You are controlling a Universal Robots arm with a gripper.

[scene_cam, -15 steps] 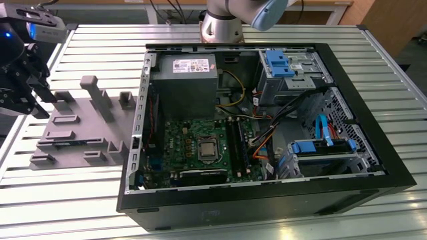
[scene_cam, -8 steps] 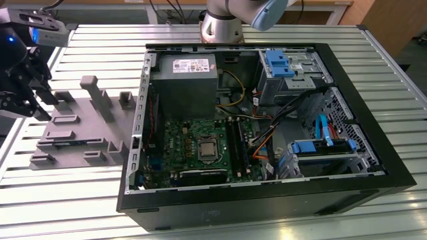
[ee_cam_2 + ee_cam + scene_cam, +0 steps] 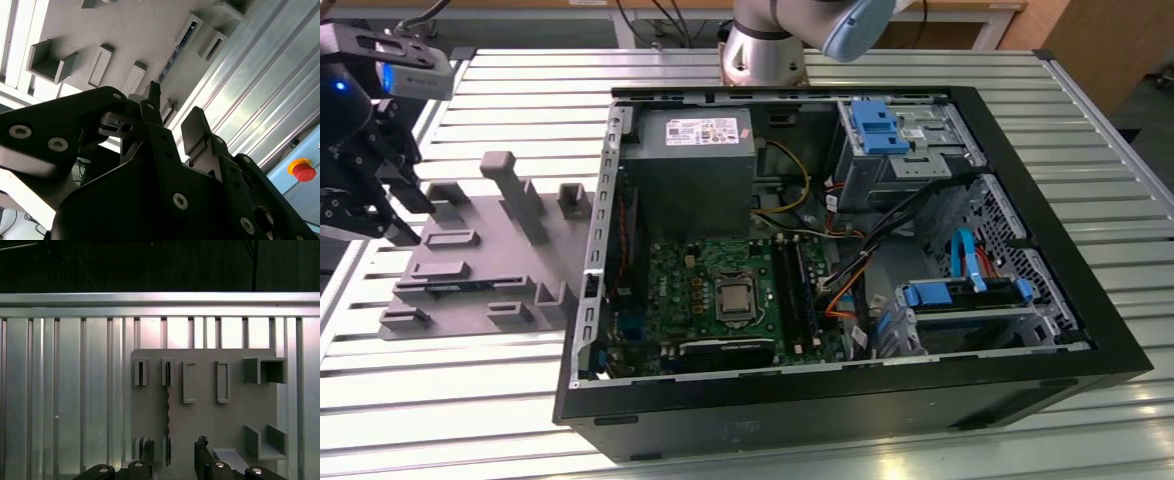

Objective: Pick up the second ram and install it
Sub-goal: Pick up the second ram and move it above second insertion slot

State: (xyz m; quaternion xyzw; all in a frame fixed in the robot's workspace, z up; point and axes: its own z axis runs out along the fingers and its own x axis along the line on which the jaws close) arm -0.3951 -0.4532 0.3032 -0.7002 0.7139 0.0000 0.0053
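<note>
The second ram is a thin dark strip standing on edge in the slotted blocks of a grey fixture plate. In the second wrist view the ram is a narrow dark line running between two blocks. My gripper hangs above the plate's near end, open, with the ram's line passing between its two black fingers and nothing held. In the exterior view the gripper is at the far left, over the fixture plate.
An open black computer case lies at the exterior view's right of the plate, holding a green motherboard with memory slots, cables and blue drive brackets. The arm's base stands behind the case. A ribbed metal table is under everything.
</note>
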